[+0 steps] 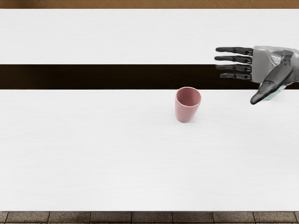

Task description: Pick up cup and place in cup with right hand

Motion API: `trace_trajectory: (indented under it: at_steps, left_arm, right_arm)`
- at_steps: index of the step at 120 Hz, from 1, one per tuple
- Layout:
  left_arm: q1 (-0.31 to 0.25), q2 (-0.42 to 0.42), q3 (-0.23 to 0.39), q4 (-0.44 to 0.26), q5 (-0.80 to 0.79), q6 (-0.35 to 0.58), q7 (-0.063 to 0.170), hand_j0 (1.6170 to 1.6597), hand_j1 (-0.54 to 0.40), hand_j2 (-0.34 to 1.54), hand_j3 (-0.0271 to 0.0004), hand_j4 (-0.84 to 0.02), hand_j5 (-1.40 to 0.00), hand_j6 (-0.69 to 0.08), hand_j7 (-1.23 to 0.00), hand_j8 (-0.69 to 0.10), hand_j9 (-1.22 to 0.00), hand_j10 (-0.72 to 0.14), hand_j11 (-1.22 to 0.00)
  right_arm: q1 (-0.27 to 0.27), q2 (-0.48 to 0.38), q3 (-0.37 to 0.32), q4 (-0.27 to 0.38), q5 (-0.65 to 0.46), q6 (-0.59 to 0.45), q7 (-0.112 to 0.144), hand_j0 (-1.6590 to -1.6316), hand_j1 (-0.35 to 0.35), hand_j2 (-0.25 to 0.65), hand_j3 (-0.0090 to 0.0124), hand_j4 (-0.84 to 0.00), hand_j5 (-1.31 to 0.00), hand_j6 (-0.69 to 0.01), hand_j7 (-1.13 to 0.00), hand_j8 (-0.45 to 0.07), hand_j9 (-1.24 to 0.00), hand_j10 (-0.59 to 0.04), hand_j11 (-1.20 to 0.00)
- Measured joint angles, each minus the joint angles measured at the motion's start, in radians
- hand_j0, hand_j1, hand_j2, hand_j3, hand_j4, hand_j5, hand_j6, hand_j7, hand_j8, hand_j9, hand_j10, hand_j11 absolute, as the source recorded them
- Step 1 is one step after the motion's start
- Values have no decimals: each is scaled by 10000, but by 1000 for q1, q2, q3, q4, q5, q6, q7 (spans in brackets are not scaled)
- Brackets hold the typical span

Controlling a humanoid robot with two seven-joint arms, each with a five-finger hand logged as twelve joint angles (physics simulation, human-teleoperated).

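I'm seeing my right hand (267, 66) coming in from the right, its four fingers stretching out straight with slim gaps between them and the thumb splaying well away. Just past the fingertips, toward the table's near side, the pink cup (184, 111) is standing upright, apart from the hand. A pale green object (276, 94) is showing partly from behind the thumb; whether the hand is touching it, I'm not managing to tell

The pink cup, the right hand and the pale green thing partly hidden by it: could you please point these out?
Pink cup (185, 113): head view, outer wall below the rim.
Right hand (264, 65): head view, middle of the hand.
Pale green thing (276, 94): head view, small uncovered part.
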Motion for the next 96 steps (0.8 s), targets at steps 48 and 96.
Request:
trace_trajectory:
  at_steps: [48,96]
  left_arm:
    - [0,0,0,0,0,0,0,16581,3490,0,-1,-2,-1,-2,-1,-2,-1,-1,-1]
    - [0,0,0,0,0,0,0,16581,3490,0,0,-2,-1,-3,0,-2,0,-1,0]
  right_arm:
    - [190,282,27,58,-809,-5,-147,-16581,-3295,-28,0,-178,-221,-182,-220,-179,-221,-176,-220]
    - [194,430,-276,102,-1191,-473,-195,-16581,-2293,-189,0,-1034,-1312,-1048,-1308,-1038,-1311,-1027,-1310]
